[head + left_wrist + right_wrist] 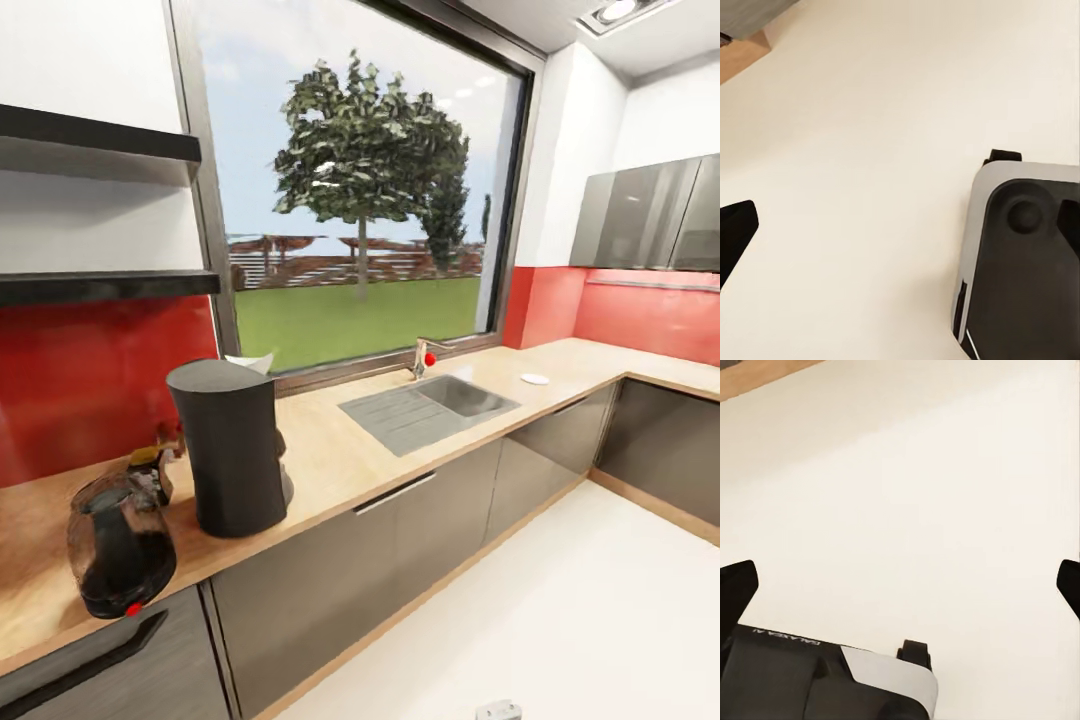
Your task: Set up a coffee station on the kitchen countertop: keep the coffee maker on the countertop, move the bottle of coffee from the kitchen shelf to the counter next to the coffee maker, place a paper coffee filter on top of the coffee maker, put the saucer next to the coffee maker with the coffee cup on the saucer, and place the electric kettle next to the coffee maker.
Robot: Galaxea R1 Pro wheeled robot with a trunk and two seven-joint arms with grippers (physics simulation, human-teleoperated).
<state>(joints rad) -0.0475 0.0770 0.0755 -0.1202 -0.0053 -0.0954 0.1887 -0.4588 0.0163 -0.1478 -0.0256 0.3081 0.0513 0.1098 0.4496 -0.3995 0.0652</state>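
Note:
A tall black coffee maker (pixel 232 450) stands on the wooden countertop (pixel 340 455) at the left. A white paper filter (pixel 251 362) peeks up at its top rear edge. Beside it, nearer the counter's front edge, sits the dark glass electric kettle (pixel 118 545). A small bottle with a yellow label (pixel 150 463) stands behind the kettle against the red wall. A white saucer (pixel 535 378) lies far along the counter, beyond the sink. My left gripper (pixel 900 225) and right gripper (pixel 900 585) hang over the pale floor, both open and holding nothing.
A steel sink (pixel 430 405) with a faucet (pixel 425 357) sits under the big window. Two dark shelves (pixel 100 285) hang at the upper left. Grey cabinets (pixel 400 540) run below the counter, which turns a corner at the right. My own base (pixel 1020 262) shows below the wrists.

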